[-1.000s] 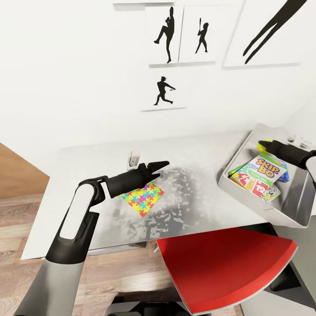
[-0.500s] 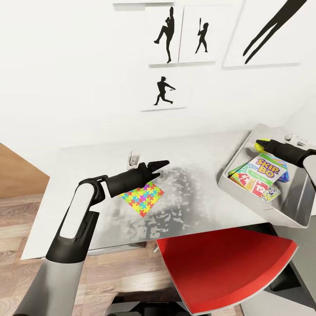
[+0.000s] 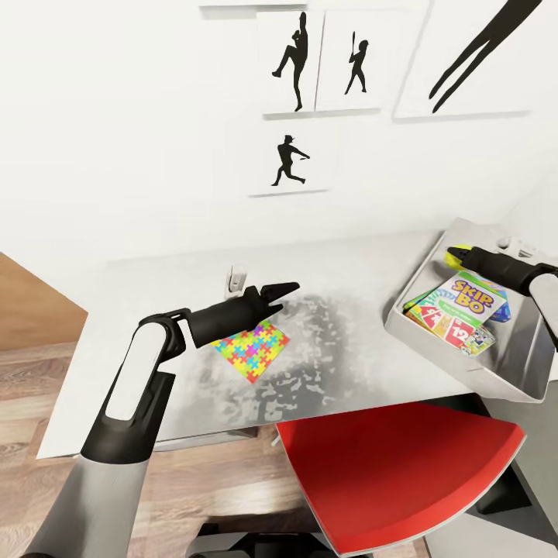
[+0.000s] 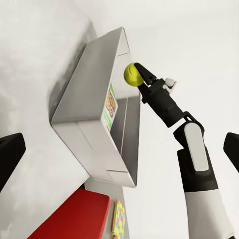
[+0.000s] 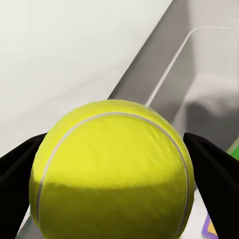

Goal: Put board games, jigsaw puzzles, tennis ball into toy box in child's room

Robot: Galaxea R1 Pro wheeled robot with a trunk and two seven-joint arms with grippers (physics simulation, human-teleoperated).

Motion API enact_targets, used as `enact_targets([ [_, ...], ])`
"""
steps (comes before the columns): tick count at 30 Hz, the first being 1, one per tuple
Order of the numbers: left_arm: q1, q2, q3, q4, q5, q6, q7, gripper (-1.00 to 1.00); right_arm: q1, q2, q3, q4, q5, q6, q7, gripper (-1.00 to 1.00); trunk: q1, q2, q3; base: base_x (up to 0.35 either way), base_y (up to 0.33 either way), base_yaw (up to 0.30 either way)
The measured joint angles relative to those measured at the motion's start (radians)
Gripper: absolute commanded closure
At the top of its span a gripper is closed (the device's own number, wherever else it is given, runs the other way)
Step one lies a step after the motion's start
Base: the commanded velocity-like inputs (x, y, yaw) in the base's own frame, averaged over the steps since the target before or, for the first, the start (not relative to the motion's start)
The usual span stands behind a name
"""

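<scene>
Two pincers are at work: the right pincer is clamped on the ball, a black finger pressed to each side of it, and over the last second it has edged slightly left along the bin's far rim, so the ball still hangs at the bin's 11 o'clock corner rather than over its middle. That leaves the drop less sure; I judge the ball should come inward before release, or it may strike the rim and roll off across the table. Inside the bin lie game boxes, the Skip-Bo box on top. The left pincer hovers with its fingers parted and holding nothing, just above the puzzle, which lies flat on the table at the bin's 9 o'clock, well apart. A red chair seat juts in at 6 o'clock, clear of both arms.
</scene>
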Motion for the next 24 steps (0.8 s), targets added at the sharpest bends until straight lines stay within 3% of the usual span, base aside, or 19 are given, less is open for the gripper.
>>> enact_targets([
  [12, -0.002, 0.0, 0.0, 0.0, 0.001, 0.0, 0.0, -1.0, -0.009, 0.045, 0.002, 0.037, 0.015, -0.031, 0.002, 1.0, 0.0, 0.0, 0.0, 0.0, 0.0, 0.0],
  [24, -0.003, 0.0, 0.0, 0.0, 0.0, 0.0, 0.0, -1.0, -0.042, 0.055, 0.003, 0.101, 0.041, -0.065, 0.046, 1.0, 0.0, 0.0, 0.0, 0.0, 0.0, 0.0],
])
